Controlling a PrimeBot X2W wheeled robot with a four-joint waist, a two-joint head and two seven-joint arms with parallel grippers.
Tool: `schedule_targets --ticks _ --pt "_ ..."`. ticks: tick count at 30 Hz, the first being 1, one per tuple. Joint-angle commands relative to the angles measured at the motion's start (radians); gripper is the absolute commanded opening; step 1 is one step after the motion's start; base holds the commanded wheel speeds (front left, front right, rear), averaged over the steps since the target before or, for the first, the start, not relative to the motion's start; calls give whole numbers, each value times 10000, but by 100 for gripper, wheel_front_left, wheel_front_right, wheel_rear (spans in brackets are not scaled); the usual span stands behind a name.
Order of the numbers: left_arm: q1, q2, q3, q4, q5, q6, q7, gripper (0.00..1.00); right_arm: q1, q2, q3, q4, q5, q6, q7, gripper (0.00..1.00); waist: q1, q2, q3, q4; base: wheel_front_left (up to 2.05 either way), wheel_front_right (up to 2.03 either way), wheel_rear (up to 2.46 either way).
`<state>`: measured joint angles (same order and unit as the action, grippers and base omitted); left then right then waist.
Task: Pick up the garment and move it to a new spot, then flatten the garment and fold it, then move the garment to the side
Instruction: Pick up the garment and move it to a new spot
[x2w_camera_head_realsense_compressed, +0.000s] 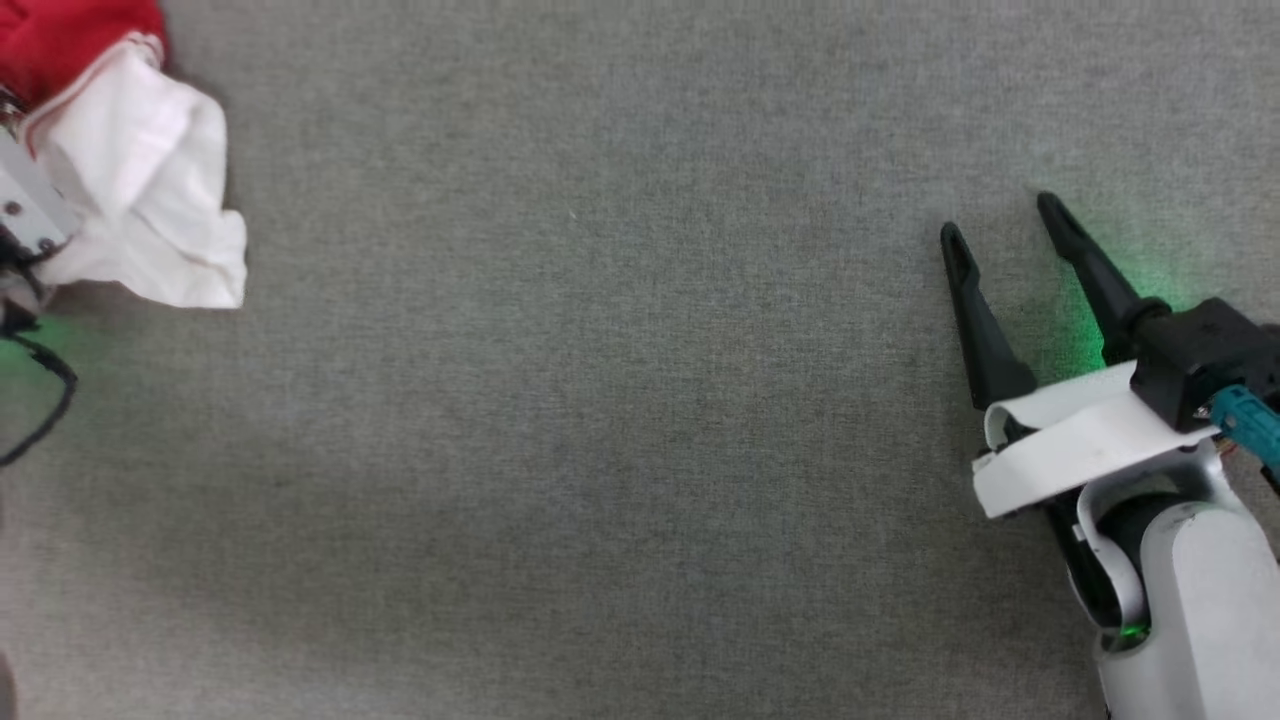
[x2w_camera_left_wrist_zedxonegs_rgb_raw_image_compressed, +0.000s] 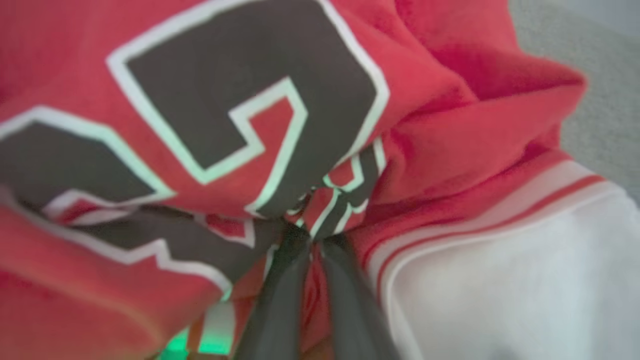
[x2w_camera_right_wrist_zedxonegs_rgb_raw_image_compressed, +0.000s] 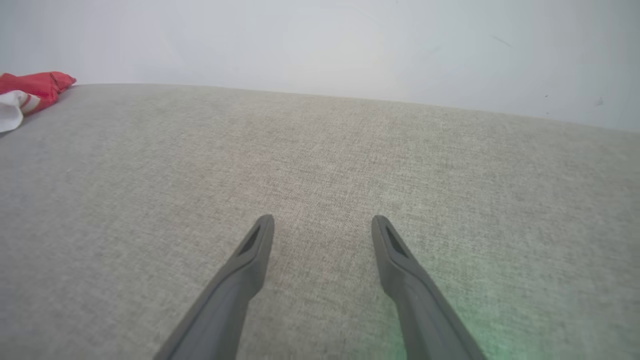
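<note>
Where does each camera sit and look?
Head view: on the head, looking down at the grey surface; right gripper lower right, garment upper left.
Left wrist view: on that wrist, along the left gripper, shut on the garment.
Right wrist view: on that wrist, along the open right gripper, across the surface toward a wall.
Shared: all three show the garment.

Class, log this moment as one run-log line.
left gripper: shut on garment | right gripper: open, away from garment | garment: crumpled, not yet folded
</note>
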<state>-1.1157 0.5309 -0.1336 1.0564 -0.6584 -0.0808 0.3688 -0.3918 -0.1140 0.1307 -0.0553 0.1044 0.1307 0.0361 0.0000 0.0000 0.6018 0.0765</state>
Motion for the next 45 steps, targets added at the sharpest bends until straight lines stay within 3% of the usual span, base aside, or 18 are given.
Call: schedule_targets --ticks 1,11,20,31,45 --pt "618 -576 -246 364 58 -183 106 0 232 6 -9 74 39 1 -24 100 0 0 -495 251 0 0 0" --pt "225 39 -964 -444 653 -433 -1435 0 972 135 -139 752 296 1 -276 100 0 0 -2577 780 0 0 0" --pt "158 504 -1652 -1796 1050 -503 -1913 0 1733 370 -173 1235 465 1 -435 100 0 0 -4438 1001 0 0 0" --pt "513 992 -1953 -4344 877 -399 -923 0 2431 550 -463 1273 637 1 -491 100 0 0 -5762 1041 0 0 0" --pt "2351 1590 -1716 -8589 218 915 1245 0 2840 618 -1302 1021 447 1 -503 100 0 0 -6165 183 0 0 0"
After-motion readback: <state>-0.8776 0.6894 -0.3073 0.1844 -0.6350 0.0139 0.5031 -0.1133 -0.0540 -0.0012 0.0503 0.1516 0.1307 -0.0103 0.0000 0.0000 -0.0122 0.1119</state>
